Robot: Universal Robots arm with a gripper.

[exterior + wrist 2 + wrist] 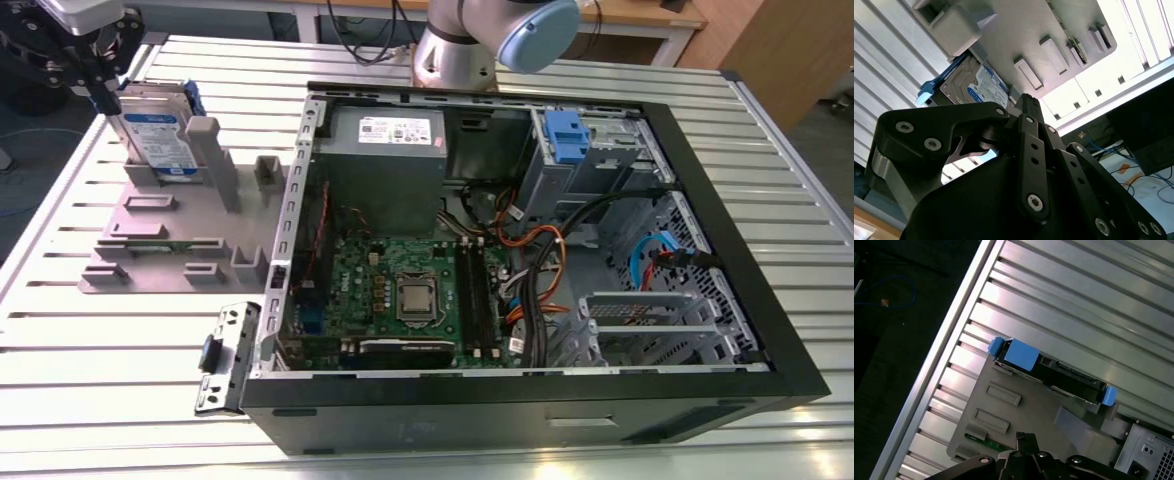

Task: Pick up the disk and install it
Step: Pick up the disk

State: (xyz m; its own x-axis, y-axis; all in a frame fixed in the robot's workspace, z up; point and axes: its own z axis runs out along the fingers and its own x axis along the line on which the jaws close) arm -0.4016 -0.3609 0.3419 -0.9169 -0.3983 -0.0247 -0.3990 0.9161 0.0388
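Observation:
The disk [158, 135], silver-grey with a white-and-blue label and a blue caddy frame, stands on edge in the grey holder [160, 230] at the exterior view's left. My gripper [104, 100] hangs just above and beside the disk's top edge, and its fingers look shut with nothing held. In the first wrist view the disk [1064, 375] appears edge-on beyond the gripper tip [1026, 439]. In the second wrist view the disk's label [979, 85] lies just past the gripper [1021, 100].
An open computer case [747, 250] lies on the slatted metal table [107, 400], right of the holder. Inside are a grey power supply [387, 130], a motherboard [414, 290], cables and another blue-handled caddy [567, 135]. A small metal bracket [227, 355] lies by the case's near corner.

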